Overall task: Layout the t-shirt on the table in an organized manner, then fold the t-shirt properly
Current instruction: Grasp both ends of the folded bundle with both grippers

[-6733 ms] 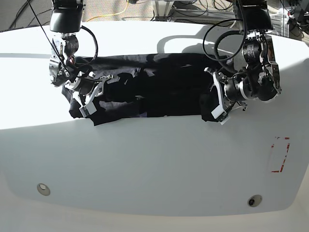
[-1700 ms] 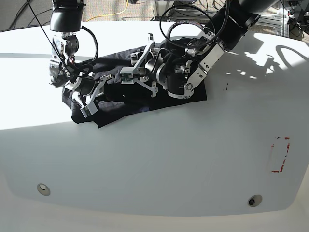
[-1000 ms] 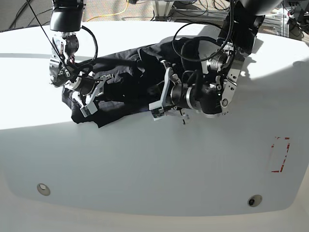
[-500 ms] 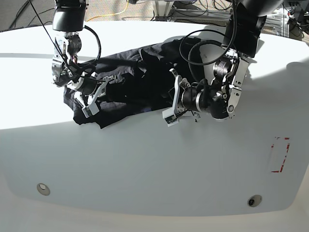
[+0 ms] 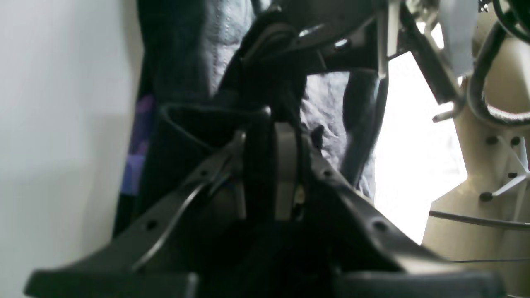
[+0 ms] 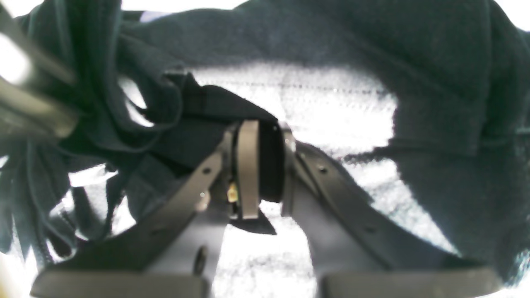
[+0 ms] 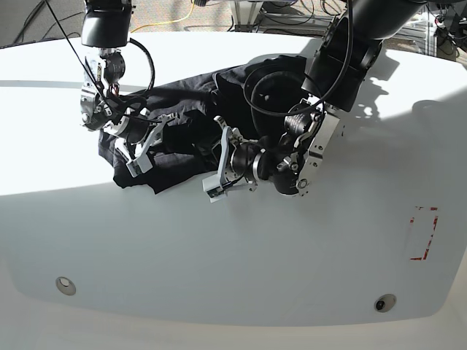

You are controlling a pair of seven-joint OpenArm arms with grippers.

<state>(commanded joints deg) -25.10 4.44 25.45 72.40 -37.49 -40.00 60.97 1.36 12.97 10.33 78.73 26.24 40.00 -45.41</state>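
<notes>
The t-shirt (image 7: 190, 131) lay bunched across the far half of the table (image 7: 233, 248). The left end effector (image 7: 217, 162) sat at its near hem, fingers closed on a black fold, as the left wrist view showed. The right end effector (image 7: 142, 142) was clamped on cloth at the middle of the shirt's near edge. The near half of the table was open. Both wrist views were blurred; the purple patch (image 5: 138, 149) was only partly seen.

black t-shirt (image 7: 182, 120) with purple patch, white table (image 7: 241, 248), red dashed mark (image 7: 424, 233)
</notes>
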